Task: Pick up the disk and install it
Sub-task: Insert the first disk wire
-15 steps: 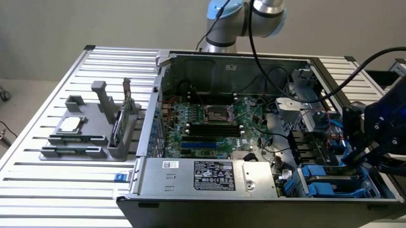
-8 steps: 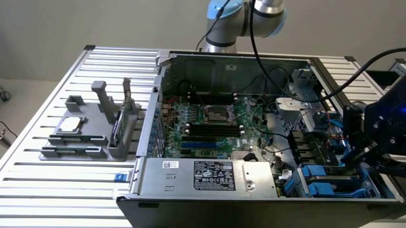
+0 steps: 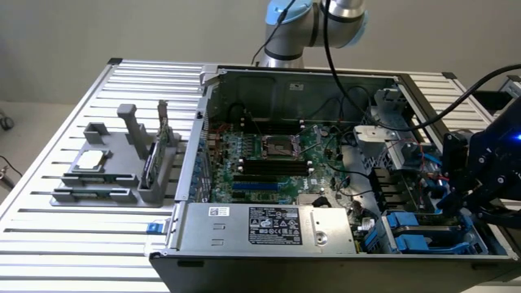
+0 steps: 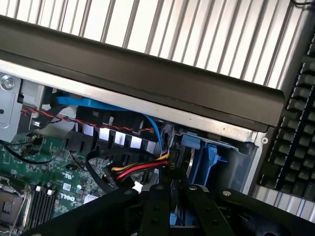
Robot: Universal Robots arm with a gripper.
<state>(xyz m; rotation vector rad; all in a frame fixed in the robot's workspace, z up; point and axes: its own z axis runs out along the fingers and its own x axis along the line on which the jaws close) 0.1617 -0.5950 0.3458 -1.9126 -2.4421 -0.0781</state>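
One open computer case [image 3: 342, 183], one motherboard [image 3: 269, 159], one power supply [image 3: 269, 229], one grey holder [image 3: 114, 165] with one chip [image 3: 89, 160], one keyboard [image 4: 290, 142], one arm [image 3: 313, 27]

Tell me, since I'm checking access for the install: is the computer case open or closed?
Open: the computer case has no side panel on, and its motherboard lies exposed.

We look past our black gripper [image 4: 170, 209] into the open grey metal computer case [image 4: 147, 105]: green motherboard [image 4: 49, 177], red-yellow-black wire bundle [image 4: 140, 169], blue plastic drive bay [image 4: 209, 157] near the case's corner.
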